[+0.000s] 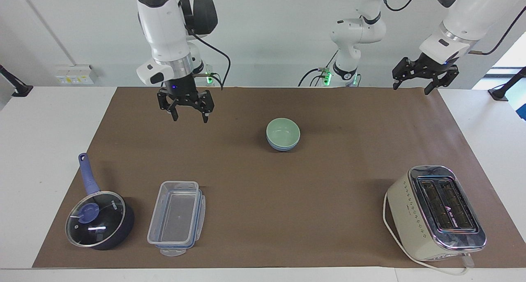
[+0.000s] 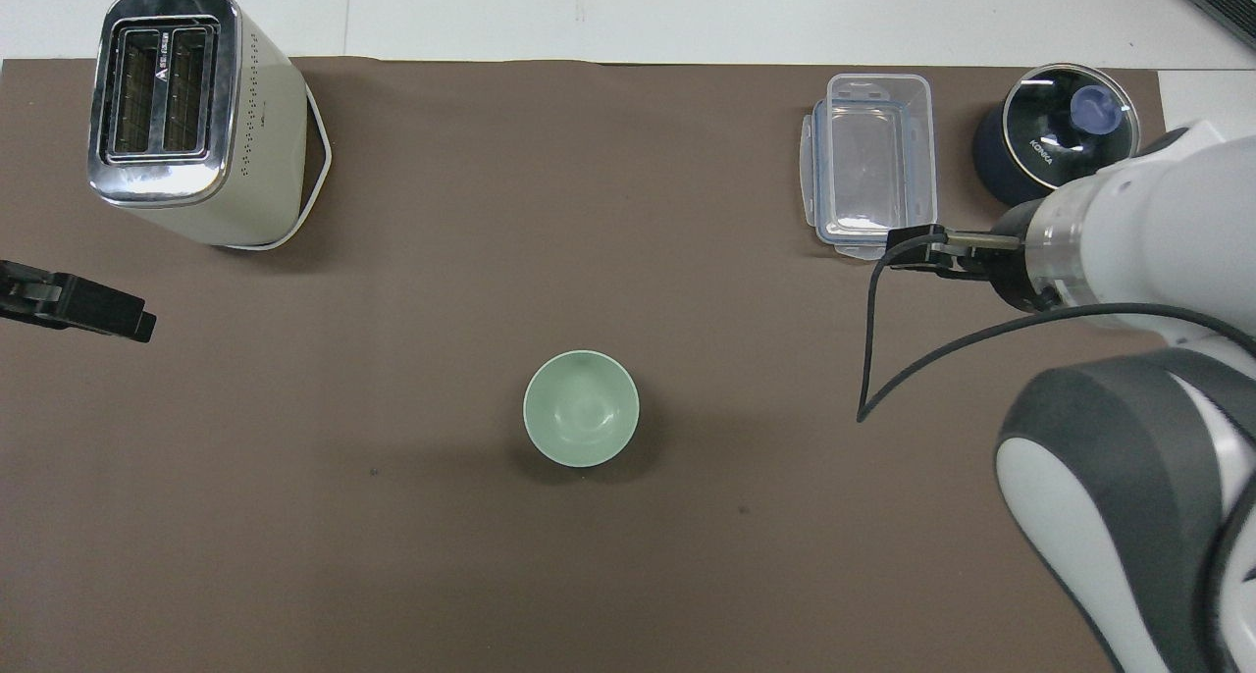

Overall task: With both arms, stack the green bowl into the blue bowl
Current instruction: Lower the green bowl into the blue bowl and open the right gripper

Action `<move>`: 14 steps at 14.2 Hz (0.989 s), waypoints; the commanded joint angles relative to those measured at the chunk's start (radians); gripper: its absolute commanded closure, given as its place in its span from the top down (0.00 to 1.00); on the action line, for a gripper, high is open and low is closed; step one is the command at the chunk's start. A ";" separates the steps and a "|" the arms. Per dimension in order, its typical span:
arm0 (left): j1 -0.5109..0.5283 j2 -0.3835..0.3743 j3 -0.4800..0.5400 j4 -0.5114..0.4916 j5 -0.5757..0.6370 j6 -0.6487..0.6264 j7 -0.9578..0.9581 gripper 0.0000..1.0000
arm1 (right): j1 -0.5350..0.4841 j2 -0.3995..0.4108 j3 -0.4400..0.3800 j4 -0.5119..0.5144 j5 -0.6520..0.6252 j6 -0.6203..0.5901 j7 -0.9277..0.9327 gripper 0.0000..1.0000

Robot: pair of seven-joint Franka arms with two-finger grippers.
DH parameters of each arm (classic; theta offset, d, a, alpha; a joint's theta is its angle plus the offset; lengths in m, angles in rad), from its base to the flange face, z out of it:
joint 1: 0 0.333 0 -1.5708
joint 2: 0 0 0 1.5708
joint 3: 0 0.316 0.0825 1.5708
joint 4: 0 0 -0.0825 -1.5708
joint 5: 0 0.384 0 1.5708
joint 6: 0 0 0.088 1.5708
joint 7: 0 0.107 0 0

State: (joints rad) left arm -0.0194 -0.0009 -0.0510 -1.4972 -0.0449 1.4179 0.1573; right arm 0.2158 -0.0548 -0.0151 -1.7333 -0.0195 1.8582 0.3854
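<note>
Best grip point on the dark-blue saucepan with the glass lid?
Probably the long blue handle of the dark-blue lidded saucepan. It juts out toward the robots, bare and narrow enough to pinch across. Come straight down from above; the round body looks too wide and the lid knob would lift only the lid.

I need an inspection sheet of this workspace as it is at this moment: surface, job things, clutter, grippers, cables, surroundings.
Surface: brown mat on white table.
Job's things: green bowl nested in blue bowl, mid-mat.
Clutter: toaster, lidded saucepan, clear container, all farther from the robots than the bowls.
Grippers: right gripper open, empty, raised over the mat; left gripper open, empty, waiting over the mat's edge.
Cables: toaster cord; right arm's cable.
Surroundings: wall socket.
</note>
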 commanded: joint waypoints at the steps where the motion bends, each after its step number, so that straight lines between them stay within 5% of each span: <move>1: 0.010 -0.019 -0.007 -0.017 0.019 -0.001 0.005 1.00 | -0.047 0.004 0.006 0.069 -0.005 -0.094 -0.049 1.00; 7: 0.010 -0.019 -0.007 -0.015 0.019 -0.001 0.005 1.00 | -0.133 0.001 -0.057 0.172 -0.007 -0.269 -0.215 1.00; 14: 0.010 -0.019 -0.007 -0.015 0.019 -0.001 0.005 1.00 | -0.185 -0.057 -0.089 0.101 0.009 -0.307 -0.223 1.00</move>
State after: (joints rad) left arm -0.0194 -0.0009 -0.0510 -1.4971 -0.0449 1.4179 0.1573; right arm 0.0650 -0.0815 -0.1103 -1.5983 -0.0191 1.5595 0.1868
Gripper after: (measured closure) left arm 0.000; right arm 0.000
